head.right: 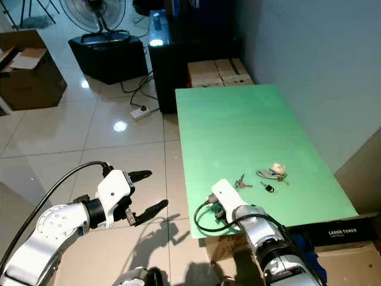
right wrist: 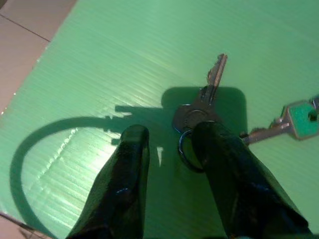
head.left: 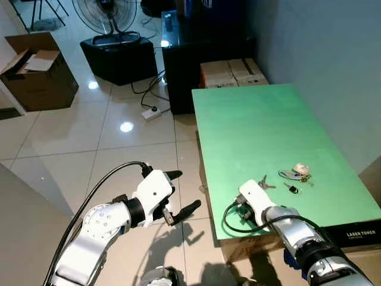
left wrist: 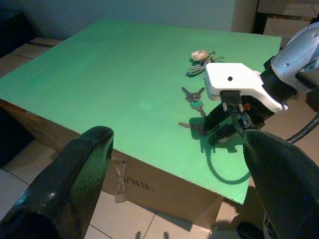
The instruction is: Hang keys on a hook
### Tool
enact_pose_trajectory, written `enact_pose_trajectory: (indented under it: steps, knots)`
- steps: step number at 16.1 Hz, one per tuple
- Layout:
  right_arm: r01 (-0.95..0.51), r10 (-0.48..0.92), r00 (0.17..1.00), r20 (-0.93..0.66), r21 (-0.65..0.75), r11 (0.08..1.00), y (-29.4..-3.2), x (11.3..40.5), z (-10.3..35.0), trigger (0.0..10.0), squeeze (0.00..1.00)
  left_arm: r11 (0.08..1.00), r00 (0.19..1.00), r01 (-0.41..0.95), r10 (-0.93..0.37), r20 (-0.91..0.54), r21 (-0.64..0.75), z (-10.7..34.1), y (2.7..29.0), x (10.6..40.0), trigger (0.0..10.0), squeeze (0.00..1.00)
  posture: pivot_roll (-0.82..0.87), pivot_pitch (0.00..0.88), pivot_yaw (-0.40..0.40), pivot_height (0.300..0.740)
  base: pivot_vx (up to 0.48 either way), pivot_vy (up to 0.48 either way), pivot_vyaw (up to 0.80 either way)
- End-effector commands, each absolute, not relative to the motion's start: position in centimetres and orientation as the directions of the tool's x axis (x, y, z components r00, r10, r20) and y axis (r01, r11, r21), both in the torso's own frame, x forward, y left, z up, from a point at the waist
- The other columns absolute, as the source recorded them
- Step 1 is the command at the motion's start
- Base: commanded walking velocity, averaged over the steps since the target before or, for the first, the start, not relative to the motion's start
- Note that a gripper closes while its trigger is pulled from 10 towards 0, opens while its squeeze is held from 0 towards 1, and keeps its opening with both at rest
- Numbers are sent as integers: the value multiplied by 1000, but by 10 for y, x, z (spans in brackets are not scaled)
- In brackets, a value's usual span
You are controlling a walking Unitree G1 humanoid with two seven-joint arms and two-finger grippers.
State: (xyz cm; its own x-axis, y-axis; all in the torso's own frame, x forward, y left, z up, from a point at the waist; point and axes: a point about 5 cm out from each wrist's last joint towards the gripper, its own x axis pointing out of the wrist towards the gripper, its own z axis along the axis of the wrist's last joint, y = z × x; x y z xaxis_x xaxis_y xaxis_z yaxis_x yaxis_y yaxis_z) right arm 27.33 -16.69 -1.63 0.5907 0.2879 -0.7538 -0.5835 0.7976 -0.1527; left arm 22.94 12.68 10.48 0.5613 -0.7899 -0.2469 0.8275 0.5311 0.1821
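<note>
Two grippers in my feed rn. The right gripper [right wrist: 167, 149] is down on the green table [head.left: 268, 125], near its front edge, fingers parted a little with one finger [right wrist: 224, 164] lying on the split ring of a silver key [right wrist: 207, 99]. Nothing clamped; the other finger [right wrist: 127, 169] sits on bare green beside it. A 2nd key w/ a green head [right wrist: 299, 119] lies just beside, toward the rest of the bunch. Can't tell from here if those two share one ring.

From the head cam the keys [head.left: 266, 183] sit just past the right gripper's white housing, and a 2nd small cluster [head.left: 297, 173] w/ a pale fob and a grey tag lies a bit further in, near but apart. A small dark key [head.left: 292, 189] is between them and the front edge. All flat on the table.

The left gripper [head.left: 181, 192] hangs over the floor tiles [head.left: 71, 149], off the table's left side, fingers wide apart, holding nothing. Its wrist cam looks across the table at the right gripper and the keys [left wrist: 194, 99].

Bkgd: a cardboard box [head.left: 36, 71] open at far left, a fan [head.left: 107, 18] on a black base, a dark cabinet [head.left: 184, 59] behind the table, a white power strip [head.left: 152, 112] w/ cables on the tiles, sealed boxes [head.left: 232, 72] against the table's far end. A box marked LASER TONER [head.left: 357, 232] sits under the table's near right corner.
</note>
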Motion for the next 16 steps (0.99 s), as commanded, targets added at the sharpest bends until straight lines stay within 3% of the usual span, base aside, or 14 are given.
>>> enact_pose_trajectory:
  steps: [1, 16]
  knots:
    - [-582, 298, 586, -753, -136, 801, -168, 274, -16, 0, 0, 518, 551, 834, -794, -255, 189, 106, 126, 227, 10000, 0, 46, 54, 90, 740, 0, 0, 0]
    - [-564, 271, 598, -754, -157, 811, -175, 278, -15, 0, 0, 506, 541, 840, -800, -258, 194, 106, 124, 229, 10000, 0, 36, 48, 96, 740, 0, 0, 0]
